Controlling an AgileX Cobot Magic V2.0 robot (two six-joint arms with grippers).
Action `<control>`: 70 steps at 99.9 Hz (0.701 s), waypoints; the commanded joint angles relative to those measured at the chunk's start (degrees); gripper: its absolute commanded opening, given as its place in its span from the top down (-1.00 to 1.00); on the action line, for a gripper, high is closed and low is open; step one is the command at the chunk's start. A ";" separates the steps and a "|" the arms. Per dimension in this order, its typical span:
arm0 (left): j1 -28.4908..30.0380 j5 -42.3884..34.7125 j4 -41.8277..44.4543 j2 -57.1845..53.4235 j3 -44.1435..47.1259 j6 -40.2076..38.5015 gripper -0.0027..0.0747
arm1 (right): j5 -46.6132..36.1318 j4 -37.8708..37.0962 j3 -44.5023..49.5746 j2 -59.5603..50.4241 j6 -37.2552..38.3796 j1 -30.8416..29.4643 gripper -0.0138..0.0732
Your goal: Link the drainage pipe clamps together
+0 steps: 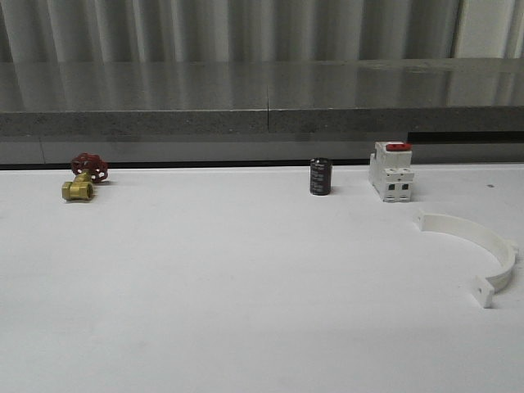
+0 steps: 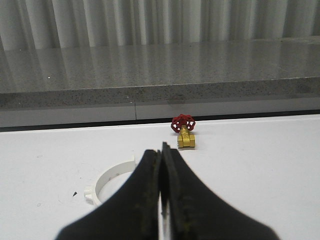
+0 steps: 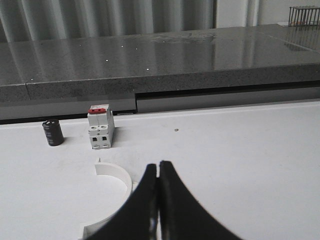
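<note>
One white half-ring drainage pipe clamp (image 1: 471, 227) lies flat at the table's right side, its tabs at both ends. The right wrist view shows this clamp (image 3: 116, 171) just beside and partly behind my right gripper (image 3: 158, 165), whose black fingers are pressed together with nothing between them. In the left wrist view a second white half-ring clamp (image 2: 111, 174) lies on the table beside my left gripper (image 2: 160, 150), partly hidden by the fingers. That gripper is also shut and empty.
A brass valve with a red handwheel (image 1: 82, 176) sits at the back left. A dark cylinder (image 1: 320, 177) and a white boxy switch with a red top (image 1: 391, 172) stand at the back. A grey ledge (image 1: 262, 123) runs behind the white table.
</note>
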 commanded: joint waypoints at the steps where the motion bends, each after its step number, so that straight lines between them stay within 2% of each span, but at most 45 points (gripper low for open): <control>1: -0.36 -4.76 -0.41 -1.47 2.50 -0.39 0.99 | -4.97 -0.74 -0.96 -1.13 -0.03 -0.37 0.84; 32: -0.36 -4.92 -2.05 -1.47 2.02 -0.39 0.99 | -4.97 -0.74 -0.96 -1.13 -0.03 -0.37 0.84; 54: -0.36 -0.92 -4.10 1.44 -6.26 -0.39 0.99 | -4.97 -0.74 -0.96 -1.13 -0.03 -0.37 0.84; 61: -0.36 2.55 -5.57 4.19 -10.86 -0.39 0.99 | -4.97 -0.74 -0.96 -1.13 -0.03 -0.37 0.84; 70: -0.36 11.23 -5.57 9.28 -17.58 -0.39 0.99 | -4.97 -0.74 -0.96 -1.13 -0.03 -0.37 0.84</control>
